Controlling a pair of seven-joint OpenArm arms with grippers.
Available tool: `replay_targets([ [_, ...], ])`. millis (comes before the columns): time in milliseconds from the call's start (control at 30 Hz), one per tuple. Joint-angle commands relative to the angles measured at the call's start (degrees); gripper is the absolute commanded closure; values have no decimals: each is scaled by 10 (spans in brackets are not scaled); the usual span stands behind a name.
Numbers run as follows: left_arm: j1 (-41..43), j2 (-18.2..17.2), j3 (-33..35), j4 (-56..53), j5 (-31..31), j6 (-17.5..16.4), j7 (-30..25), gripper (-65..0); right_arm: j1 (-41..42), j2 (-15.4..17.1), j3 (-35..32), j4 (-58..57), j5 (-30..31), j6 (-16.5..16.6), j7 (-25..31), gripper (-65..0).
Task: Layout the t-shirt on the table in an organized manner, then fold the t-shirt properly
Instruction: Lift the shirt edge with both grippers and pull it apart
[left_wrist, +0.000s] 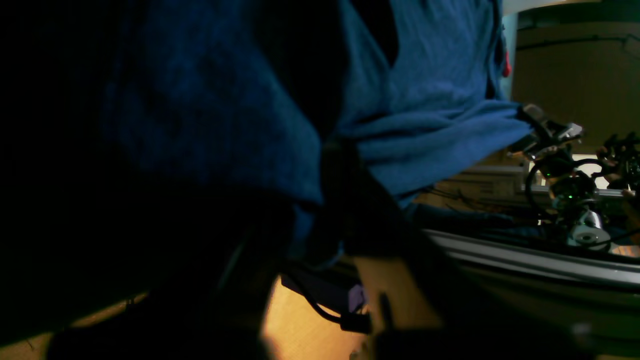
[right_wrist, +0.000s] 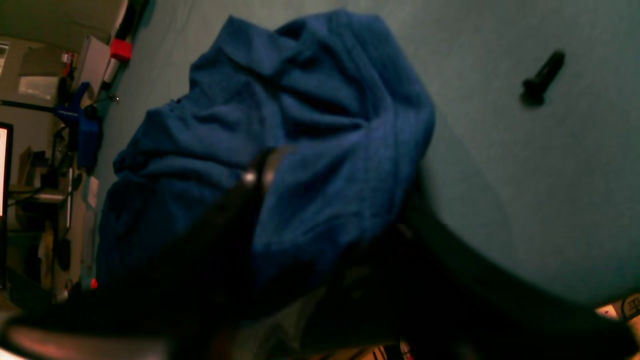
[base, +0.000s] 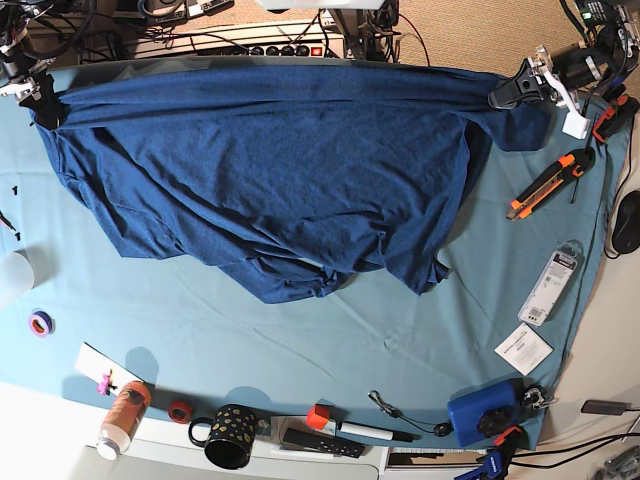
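Observation:
The dark navy t-shirt (base: 280, 170) lies spread across the far half of the teal table (base: 300, 340), its top edge pulled straight between my two grippers and its lower edge bunched and folded. At the far right corner my left gripper (base: 505, 97) pinches the shirt's edge. In the left wrist view the fabric (left_wrist: 440, 130) gathers at the dark fingers of that gripper (left_wrist: 332, 150). The right gripper (base: 42, 105) sits at the far left corner. In its own wrist view that gripper (right_wrist: 337, 190) has its fingers partly open over crumpled shirt fabric (right_wrist: 320, 110).
An orange utility knife (base: 545, 185), a packaged item (base: 553, 282), a white card (base: 523, 348) and a blue box (base: 482, 415) lie along the right side. A mug (base: 232, 435), a bottle (base: 122, 415), tape rolls and a marker line the near edge. A black bolt (right_wrist: 542, 77) rests on the cloth.

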Motion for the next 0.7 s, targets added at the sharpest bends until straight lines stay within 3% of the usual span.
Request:
replay_targets([
  [0, 4, -9, -2, 4, 14, 0, 3, -128, -1, 17, 5, 8, 19, 3, 11, -220],
  [100, 4, -9, -2, 4, -2, 0, 4, -222, -1, 17, 5, 8, 39, 4, 11, -220],
  [667, -6, -9, -2, 5, -23, -9, 12, -222, 4, 22, 5, 8, 52, 4, 11, -220],
])
